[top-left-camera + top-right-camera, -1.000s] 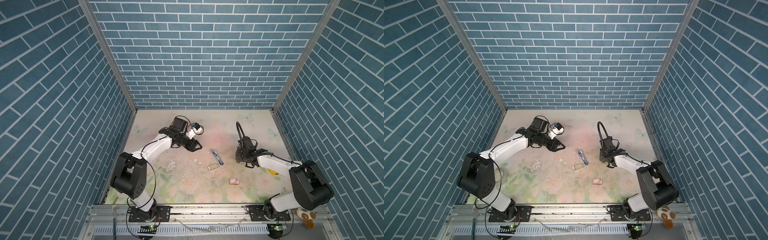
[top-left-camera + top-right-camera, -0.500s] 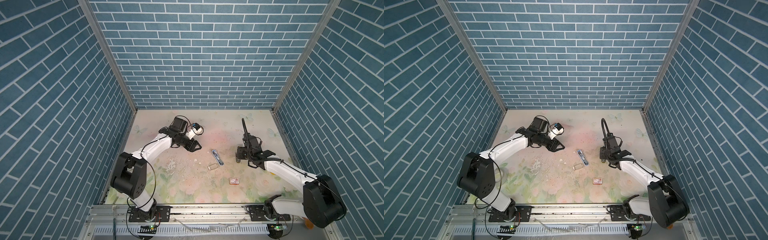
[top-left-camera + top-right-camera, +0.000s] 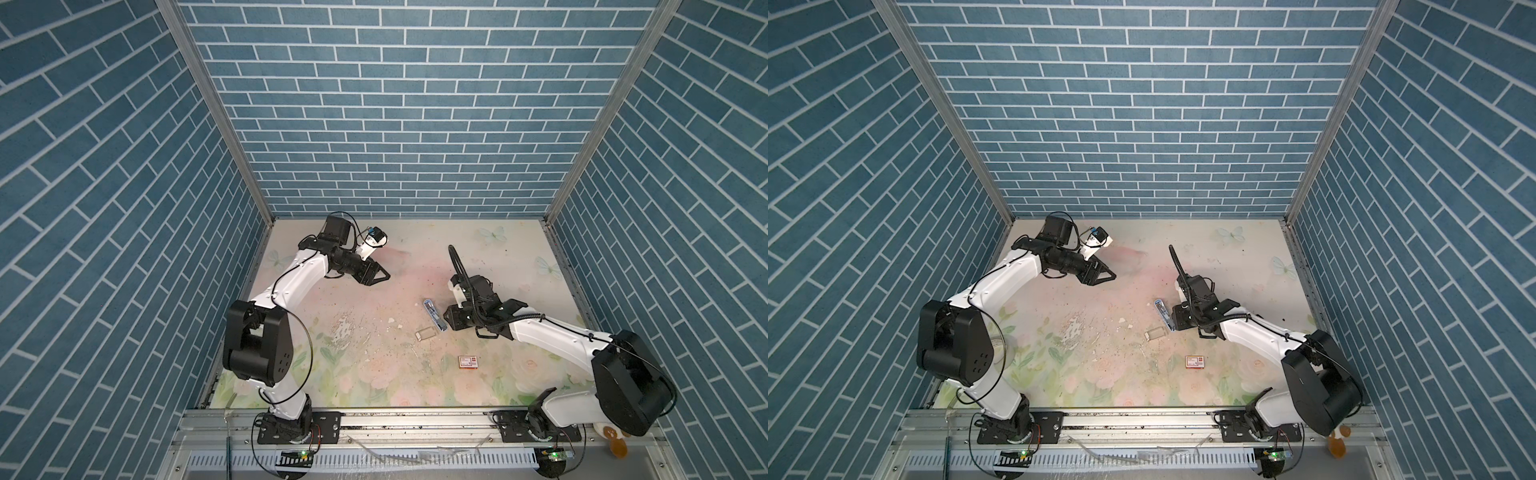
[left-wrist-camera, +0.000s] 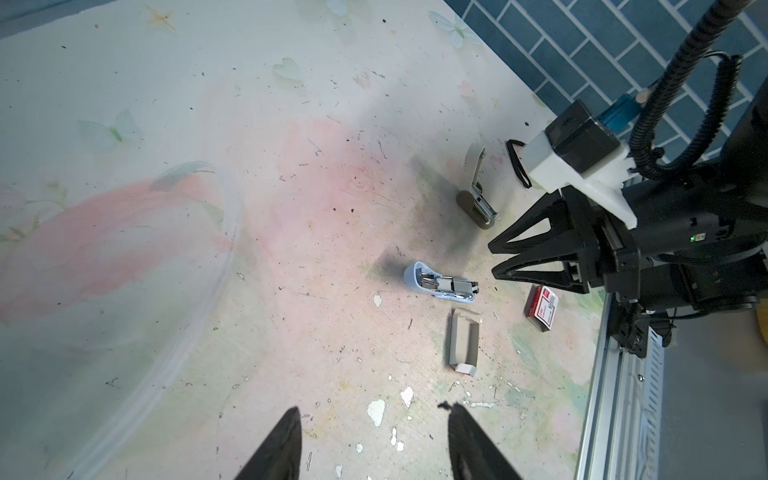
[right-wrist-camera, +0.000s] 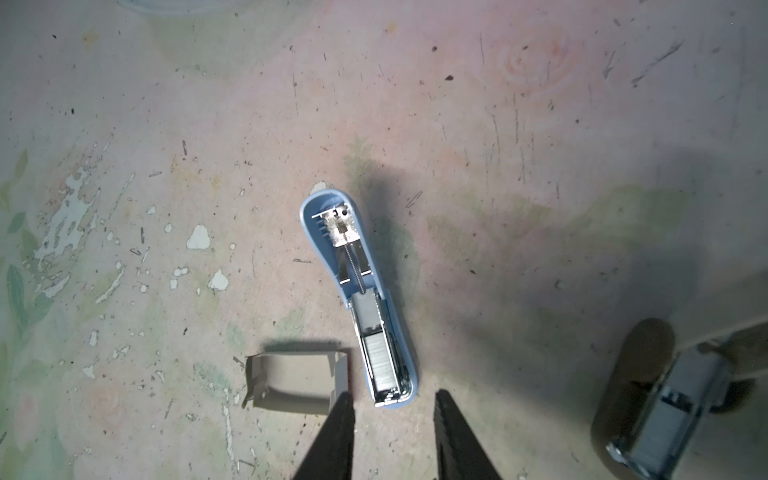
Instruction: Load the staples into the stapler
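Risk noted first. The stapler (image 5: pixel 361 299) lay hinged open and flat near the middle of the desk, a little toward the right edge, with nothing bracing it. I judged that any push from the right end effector (image 5: pixel 392 395) to fold it shut could slide it instead. It could also jolt the staples (image 5: pixel 380 365), a ribbed silver strip seated in the channel at the end nearest that end effector. One finger (image 5: pixel 338 436) stood just beside the pale tray (image 5: pixel 295 376), which could be knocked. I could not tell whether its grey floor held more staples. An olive stapler-like item (image 5: pixel 648 386) stood close by and could be clipped by the wrist.

Right end effector: spread partway, empty, tips just short of the stapler's end. The arm reached low from the near right corner, wrist pitched down.

Left end effector (image 3: pixel 384 277): spread, empty, raised toward the far left corner, well apart from the stapler, elbow high.
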Robot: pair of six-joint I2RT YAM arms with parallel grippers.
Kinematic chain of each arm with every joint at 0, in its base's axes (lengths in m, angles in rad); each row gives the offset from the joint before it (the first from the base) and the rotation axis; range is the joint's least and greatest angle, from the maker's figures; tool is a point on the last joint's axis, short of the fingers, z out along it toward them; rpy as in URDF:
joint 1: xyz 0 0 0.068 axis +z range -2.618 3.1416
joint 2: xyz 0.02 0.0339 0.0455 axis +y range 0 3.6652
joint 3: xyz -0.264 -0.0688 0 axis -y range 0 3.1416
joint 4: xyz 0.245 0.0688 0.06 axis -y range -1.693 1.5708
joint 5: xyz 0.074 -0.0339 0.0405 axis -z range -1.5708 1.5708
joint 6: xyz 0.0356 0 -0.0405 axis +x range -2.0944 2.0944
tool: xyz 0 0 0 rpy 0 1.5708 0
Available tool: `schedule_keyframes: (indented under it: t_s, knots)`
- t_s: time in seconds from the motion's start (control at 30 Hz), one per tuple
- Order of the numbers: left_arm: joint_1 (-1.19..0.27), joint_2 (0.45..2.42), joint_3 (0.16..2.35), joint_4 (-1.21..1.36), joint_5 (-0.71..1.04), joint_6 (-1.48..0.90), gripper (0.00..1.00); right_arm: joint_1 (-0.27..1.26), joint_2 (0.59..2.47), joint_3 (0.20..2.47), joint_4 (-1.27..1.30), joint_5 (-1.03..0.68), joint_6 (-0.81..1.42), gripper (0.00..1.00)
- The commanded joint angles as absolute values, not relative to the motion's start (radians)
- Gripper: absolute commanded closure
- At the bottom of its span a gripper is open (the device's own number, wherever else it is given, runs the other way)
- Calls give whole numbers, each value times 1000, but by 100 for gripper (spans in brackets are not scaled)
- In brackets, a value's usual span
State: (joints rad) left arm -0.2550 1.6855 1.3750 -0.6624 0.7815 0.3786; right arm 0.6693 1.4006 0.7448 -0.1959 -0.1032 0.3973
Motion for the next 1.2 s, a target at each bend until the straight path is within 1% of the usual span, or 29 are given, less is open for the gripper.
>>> schedule_keyframes:
  t_s: [0.0,0.1,0.37,0.57,0.73,1.17]
  knots:
    - [-255,1716,1390,-687,820,402,42,683,1403,705,-166,-117,438,66]
    - [-256,1738,1406,-687,837,397,42,690,1408,688,-160,-147,459,69]
    - [-269,1757,1426,-691,856,415,42,723,1410,663,-173,-189,495,71]
    - [-303,1764,1433,-698,837,444,42,726,1451,672,-185,-168,500,75]
    - [-325,1780,1434,-693,830,444,42,726,1506,705,-201,-143,491,79]
    - [-356,1808,1405,-686,811,496,43,724,1577,769,-231,-94,453,81]
